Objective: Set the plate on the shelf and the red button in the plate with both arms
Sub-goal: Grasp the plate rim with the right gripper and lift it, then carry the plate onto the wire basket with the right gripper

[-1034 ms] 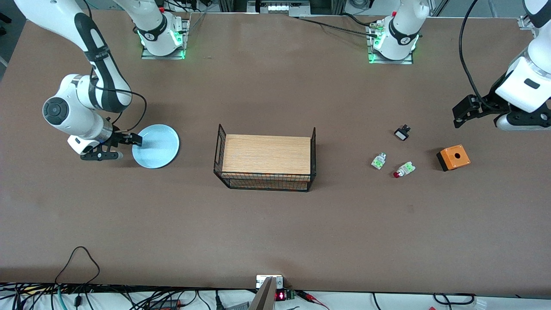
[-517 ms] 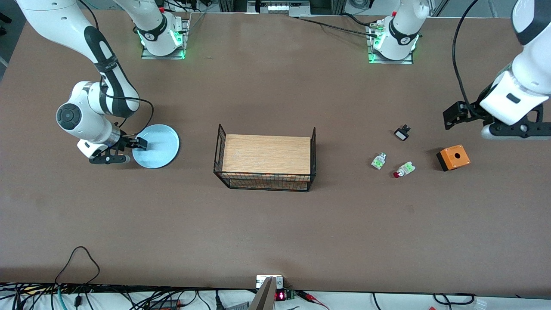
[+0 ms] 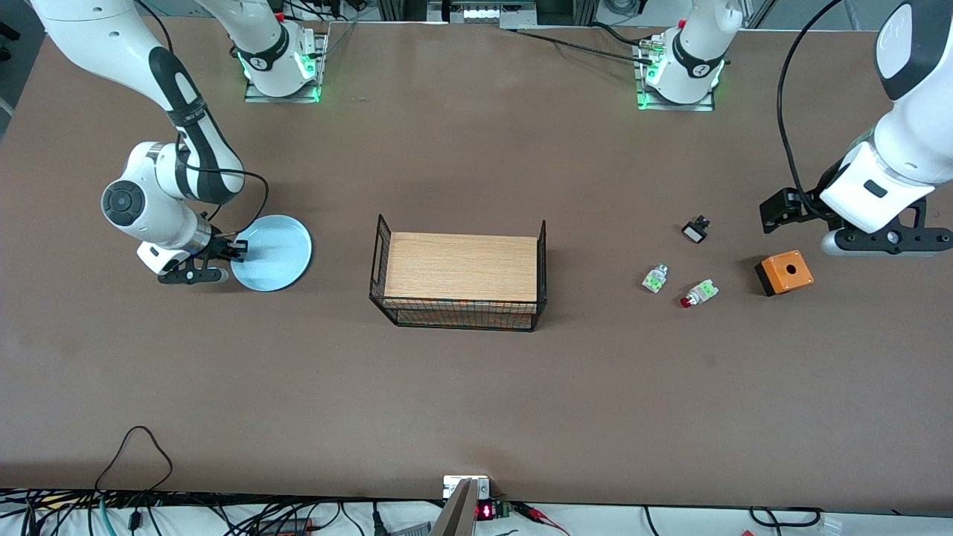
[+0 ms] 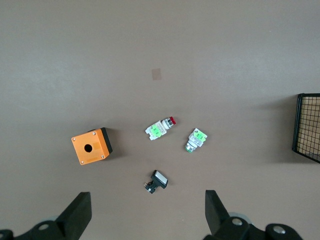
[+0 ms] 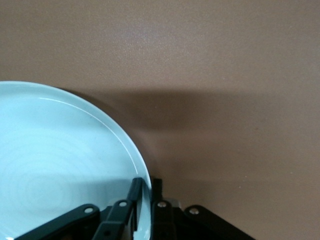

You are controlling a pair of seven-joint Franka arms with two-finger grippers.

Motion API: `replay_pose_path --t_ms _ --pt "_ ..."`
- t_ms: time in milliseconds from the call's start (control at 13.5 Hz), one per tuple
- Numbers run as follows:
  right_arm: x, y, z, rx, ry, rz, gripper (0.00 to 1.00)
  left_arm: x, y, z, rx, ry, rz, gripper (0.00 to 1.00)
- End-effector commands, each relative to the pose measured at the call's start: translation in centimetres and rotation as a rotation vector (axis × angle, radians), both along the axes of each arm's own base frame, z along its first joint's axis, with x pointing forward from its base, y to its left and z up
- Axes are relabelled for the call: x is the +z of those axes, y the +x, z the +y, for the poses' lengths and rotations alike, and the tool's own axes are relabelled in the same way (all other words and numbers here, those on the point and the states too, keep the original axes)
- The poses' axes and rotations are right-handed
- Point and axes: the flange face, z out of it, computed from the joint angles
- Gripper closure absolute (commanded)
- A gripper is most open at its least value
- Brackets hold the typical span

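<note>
The right end effector (image 3: 229,257) pinches the rim of the plate (image 3: 272,253), which lies on the counter (image 3: 476,387) toward the right arm's end from the basket (image 3: 459,274). The left end effector (image 3: 774,211) hangs spread wide near the orange box (image 3: 784,272). The red button (image 3: 697,293) lies between box and basket.
</note>
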Motion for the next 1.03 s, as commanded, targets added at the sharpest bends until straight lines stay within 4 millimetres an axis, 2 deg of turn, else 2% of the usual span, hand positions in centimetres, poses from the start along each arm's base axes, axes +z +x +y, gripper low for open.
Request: replay_pose_path --t_ms 0,74,295,665,960 --pt "1.6 0.0 0.3 -0.019 0.002 0.032 1.00 0.5 0.6 0.0 -0.007 -0.021 0.000 0.00" --pt "1.9 -0.1 0.4 -0.018 0.004 0.057 1.00 0.5 0.6 0.0 -0.004 -0.021 0.003 0.00" --pt "6.5 0.8 0.3 -0.024 0.020 0.049 1.00 0.4 0.3 0.0 0.006 -0.019 0.020 0.00" --pt "18.6 3.7 1.1 -0.094 0.096 0.104 1.00 0.5 -0.1 -0.1 0.004 -0.016 0.041 0.00" --pt "29.0 4.5 4.1 -0.164 0.157 0.165 1.00 0.6 -0.2 -0.4 -0.002 -0.015 0.042 0.00"
